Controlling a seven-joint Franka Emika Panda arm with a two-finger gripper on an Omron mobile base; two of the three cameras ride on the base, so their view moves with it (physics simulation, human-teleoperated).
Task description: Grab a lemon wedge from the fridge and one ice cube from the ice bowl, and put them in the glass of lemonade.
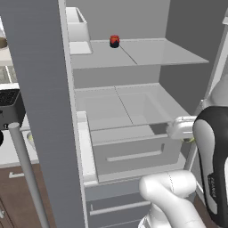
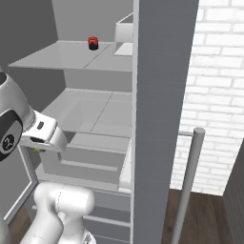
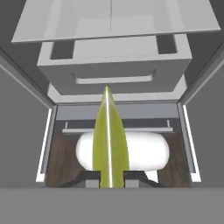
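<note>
The fridge (image 1: 42, 89) (image 2: 162, 95) stands with its door swung open, showing grey shelves and a crisper drawer (image 3: 113, 65). My gripper (image 3: 110, 179) is shut on a yellow-green lemon wedge (image 3: 109, 140), which stands thin edge up between the fingertips. From the base views the gripper (image 1: 189, 139) (image 2: 36, 149) hangs just outside the fridge, in front of the drawer, and a sliver of the lemon wedge shows under the white hand. The ice bowl and the ice cube are out of view, and the glass of lemonade is partly in view on the counter at the left.
A small red and dark object (image 1: 114, 41) (image 2: 93, 43) sits on the upper shelf. The open door and its long bar handle (image 1: 24, 169) (image 2: 188, 181) flank the arm. A dark appliance (image 1: 9, 107) stands on the counter behind the door. A white brick wall (image 2: 217, 95) lies right.
</note>
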